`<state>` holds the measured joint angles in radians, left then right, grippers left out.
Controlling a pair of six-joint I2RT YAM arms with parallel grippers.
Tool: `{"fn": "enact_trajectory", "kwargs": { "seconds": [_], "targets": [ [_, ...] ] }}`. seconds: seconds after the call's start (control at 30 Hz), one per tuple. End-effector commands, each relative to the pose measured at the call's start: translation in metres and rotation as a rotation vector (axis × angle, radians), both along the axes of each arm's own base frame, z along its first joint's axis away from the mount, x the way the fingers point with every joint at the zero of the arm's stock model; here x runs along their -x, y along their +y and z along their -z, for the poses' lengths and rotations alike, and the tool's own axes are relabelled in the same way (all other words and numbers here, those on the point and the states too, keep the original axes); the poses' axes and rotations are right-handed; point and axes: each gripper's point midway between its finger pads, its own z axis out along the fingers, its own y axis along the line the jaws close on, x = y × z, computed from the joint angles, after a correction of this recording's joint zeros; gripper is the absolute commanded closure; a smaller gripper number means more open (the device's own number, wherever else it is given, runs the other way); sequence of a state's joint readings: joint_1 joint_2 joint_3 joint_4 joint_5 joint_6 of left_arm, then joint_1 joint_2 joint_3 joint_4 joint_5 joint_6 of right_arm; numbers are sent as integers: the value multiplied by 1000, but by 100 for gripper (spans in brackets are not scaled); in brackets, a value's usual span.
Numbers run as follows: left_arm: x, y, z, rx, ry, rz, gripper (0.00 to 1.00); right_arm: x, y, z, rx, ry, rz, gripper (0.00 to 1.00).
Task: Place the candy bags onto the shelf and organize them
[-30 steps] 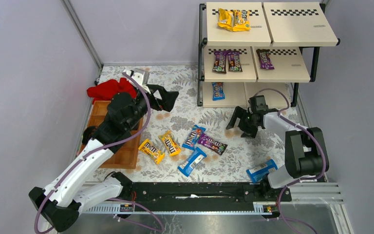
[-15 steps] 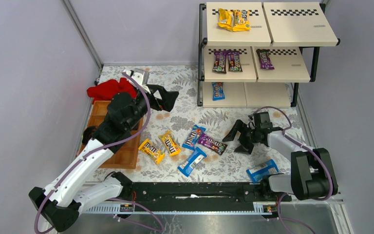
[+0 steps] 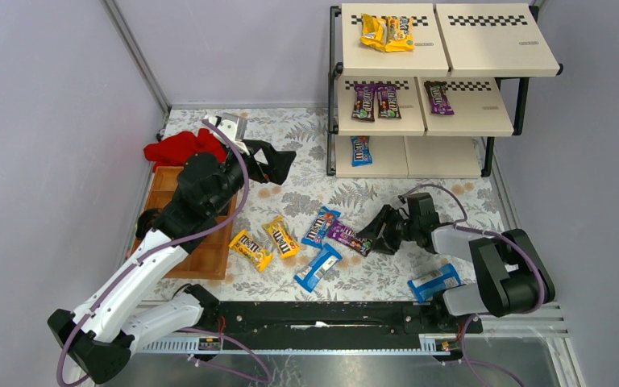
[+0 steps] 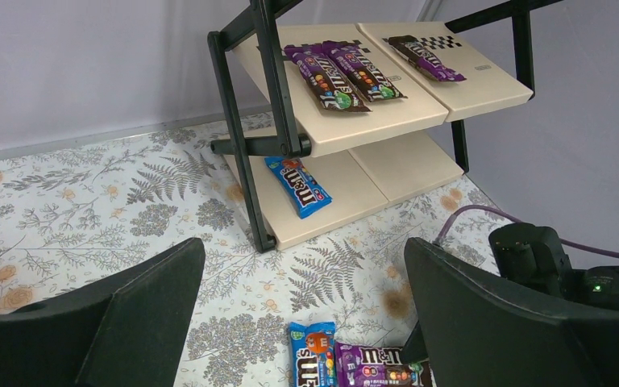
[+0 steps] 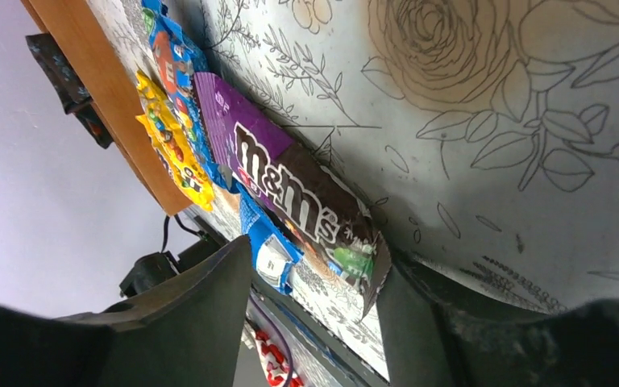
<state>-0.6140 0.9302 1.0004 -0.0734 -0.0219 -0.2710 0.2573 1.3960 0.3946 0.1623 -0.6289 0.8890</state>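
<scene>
The shelf (image 3: 451, 48) stands at the back right with yellow bags (image 3: 387, 32) on top, purple-brown bags (image 3: 375, 101) on the middle board and a blue bag (image 3: 360, 149) on the bottom board. Several packets lie on the floral table: two yellow ones (image 3: 250, 248), blue ones (image 3: 320, 226) and a purple-brown packet (image 3: 351, 238). My right gripper (image 3: 377, 235) is open and low, its jaws on either side of that packet's right end (image 5: 298, 193). My left gripper (image 3: 278, 165) is open and empty, raised over the table, facing the shelf (image 4: 387, 121).
A brown wooden tray (image 3: 197, 242) lies at the left with a red cloth (image 3: 181, 147) behind it. Another blue packet (image 3: 434, 280) lies near the right arm's base. Grey walls close in both sides.
My right gripper has moved from near the shelf's foot forward and left, to the purple-brown packet's end. The left arm has not moved.
</scene>
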Motion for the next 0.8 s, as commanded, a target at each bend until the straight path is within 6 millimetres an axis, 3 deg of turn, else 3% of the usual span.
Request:
{"fn": "enact_trajectory", "kwargs": {
  "seconds": [0.0,0.13,0.47,0.63,0.77],
  "targets": [
    [8,0,-35,64,-71,20,1,-5,-3,18,15,-23,61,43],
    [10,-4,-34,62,-69,44,1,-9,-3,21,20,-51,54,60],
    [9,-6,-33,63,-62,50,1,-25,-2,-7,1,-210,67,96],
    [8,-8,-30,58,-53,57,1,-43,-14,-32,122,-304,57,100],
    [11,-6,-35,72,-64,57,1,-60,-46,-63,343,-367,100,100]
  ]
}}
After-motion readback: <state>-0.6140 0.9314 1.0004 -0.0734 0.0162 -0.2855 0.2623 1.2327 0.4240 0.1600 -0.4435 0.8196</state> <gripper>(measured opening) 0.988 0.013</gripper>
